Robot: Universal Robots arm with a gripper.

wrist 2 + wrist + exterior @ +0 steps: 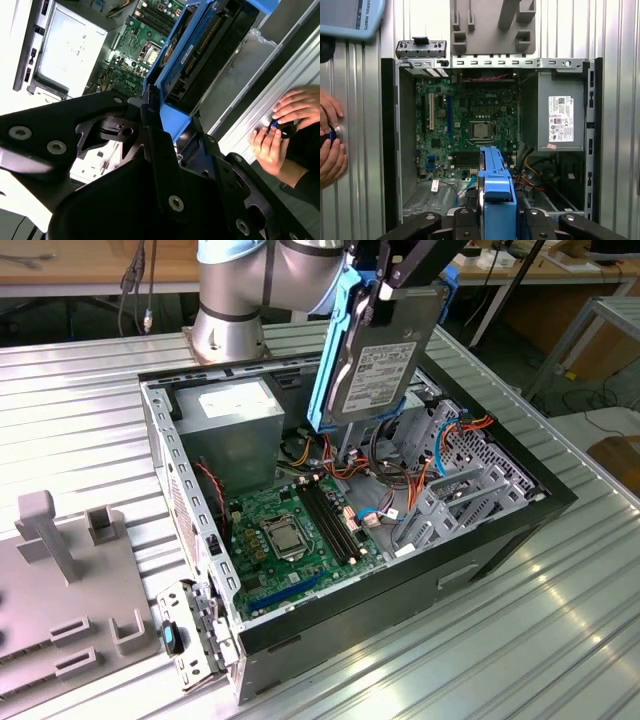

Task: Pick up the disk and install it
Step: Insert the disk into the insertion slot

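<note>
Disk (385, 365) with a bright blue frame hangs upright in the air above the middle of an open computer case (400, 585). The gripper (383, 292) pinches the disk's top edge between its fingers. Beneath the disk lie a green motherboard (290, 530), a grey power supply (235, 425) and a metal drive cage (455, 495). The case lies on its side in the middle of a ribbed metal bench (500, 660). A grey fixture (60, 580) sits by the bench edge at the exterior view's left. In the first wrist view, a person's hands (332, 160) rest on the bench just beside the case.
</note>
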